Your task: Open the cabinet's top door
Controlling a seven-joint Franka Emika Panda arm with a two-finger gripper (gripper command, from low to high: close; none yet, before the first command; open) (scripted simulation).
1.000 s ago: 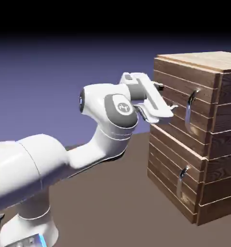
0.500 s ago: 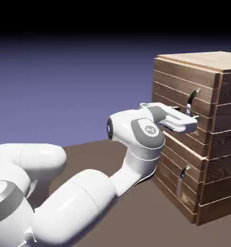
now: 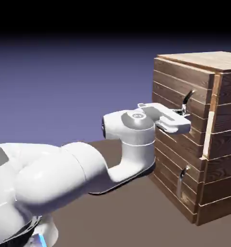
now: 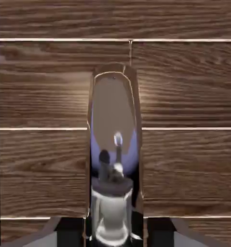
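The brown plank cabinet (image 3: pixel 222 159) stands at the exterior view's right. Its top door (image 3: pixel 171 89) sits slightly ajar, with a pale strip of edge showing along its near side. My gripper (image 3: pixel 183 115) reaches in level from the left and is shut on the lower part of the top door's curved silver handle (image 3: pixel 188 99). In the hand view the handle (image 4: pixel 115 120) rises large and shiny up the middle against the door's planks (image 4: pixel 184 164), with my gripper (image 4: pixel 115 235) closed around its base.
Below the top door is the lower door, with its smaller metal handle (image 3: pixel 183 176). My white arm (image 3: pixel 88 164) stretches across the brown table from the lower left. The cabinet has a lighter wood top (image 3: pixel 209 60).
My hand dropped and moved in to the top door's handle, and the jaws closed from wide open onto it. The door's near edge now stands slightly out from the cabinet.
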